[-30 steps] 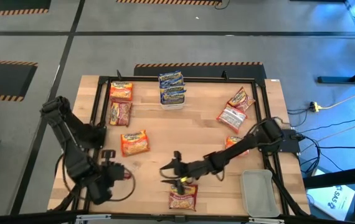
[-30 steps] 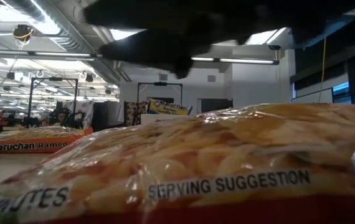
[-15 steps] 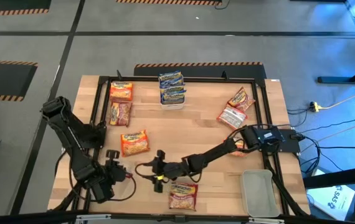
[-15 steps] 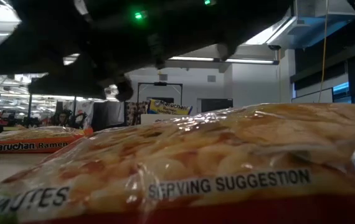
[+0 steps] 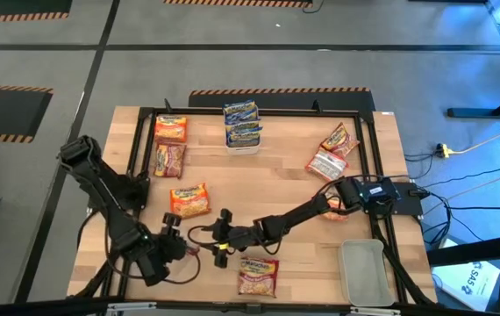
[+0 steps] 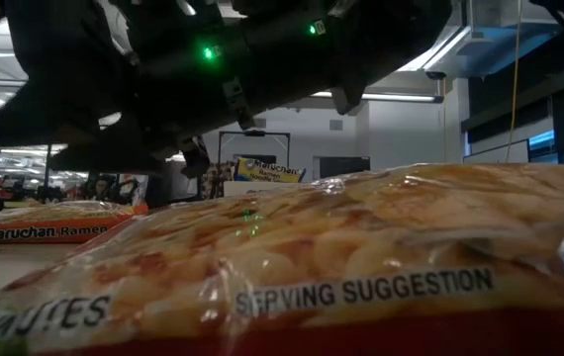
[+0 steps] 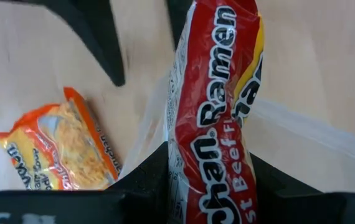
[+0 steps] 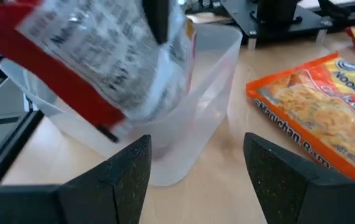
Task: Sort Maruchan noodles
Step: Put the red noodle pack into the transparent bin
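At the left of the table (image 5: 127, 263), the left end effector (image 7: 210, 186) is closed on a red beef packet (image 7: 218, 106), pinching it near one short end so its long axis runs straight out from the fingers. Directly beyond the packet lies a clear tub (image 8: 184, 112), and in the right wrist view the packet hangs at the tub's mouth, partly over its rim. Whether any of the packet is already inside cannot be told.

An orange packet (image 5: 189, 201) lies flat on the table just beyond this spot, apart from both arms.

Next to the right, the right end effector (image 5: 219, 239) reaches across from its own side and faces the left one, its fingers (image 8: 121, 180) spread and empty. The tub sits just ahead of them, so it is well placed to steady the tub, though no contact shows.

Another packet (image 5: 257, 276) lies at the near edge, just beside the right arm. Farther right, more packets (image 5: 332, 153) lie loose.

The coming move likely turns on the packet's long axis pointing into the tub: the left arm, already holding it, is the one to lower and release.
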Controlling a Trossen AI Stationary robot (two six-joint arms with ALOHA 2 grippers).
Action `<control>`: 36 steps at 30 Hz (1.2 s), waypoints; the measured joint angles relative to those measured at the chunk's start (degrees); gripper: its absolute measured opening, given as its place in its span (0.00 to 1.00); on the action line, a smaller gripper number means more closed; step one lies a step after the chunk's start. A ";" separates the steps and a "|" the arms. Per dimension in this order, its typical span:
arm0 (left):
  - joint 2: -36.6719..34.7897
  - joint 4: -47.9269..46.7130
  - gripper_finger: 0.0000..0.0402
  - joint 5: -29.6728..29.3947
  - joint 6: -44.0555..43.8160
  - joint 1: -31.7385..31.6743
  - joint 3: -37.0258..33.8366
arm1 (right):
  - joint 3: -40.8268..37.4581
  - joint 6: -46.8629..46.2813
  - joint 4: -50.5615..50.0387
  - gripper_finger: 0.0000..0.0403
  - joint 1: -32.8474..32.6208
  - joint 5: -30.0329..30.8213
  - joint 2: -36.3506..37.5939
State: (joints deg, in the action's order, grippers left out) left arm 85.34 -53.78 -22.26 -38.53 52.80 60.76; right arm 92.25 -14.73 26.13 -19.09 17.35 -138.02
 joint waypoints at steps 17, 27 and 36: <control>-0.04 15.67 0.29 -0.80 -2.78 -0.62 -11.09 | -0.11 2.04 -1.27 0.59 0.16 -1.79 0.07; -1.07 14.88 0.29 -2.01 -12.00 -1.11 -14.27 | -0.11 1.52 -6.89 0.59 -0.07 -4.07 0.15; -3.67 6.76 0.30 -0.90 -17.03 0.10 -14.39 | -0.11 -0.06 -6.61 0.59 -0.04 -5.09 0.16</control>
State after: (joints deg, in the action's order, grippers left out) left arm 81.67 -47.01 -23.16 -55.56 52.90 46.37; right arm 92.14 -14.79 19.53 -19.14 12.25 -137.86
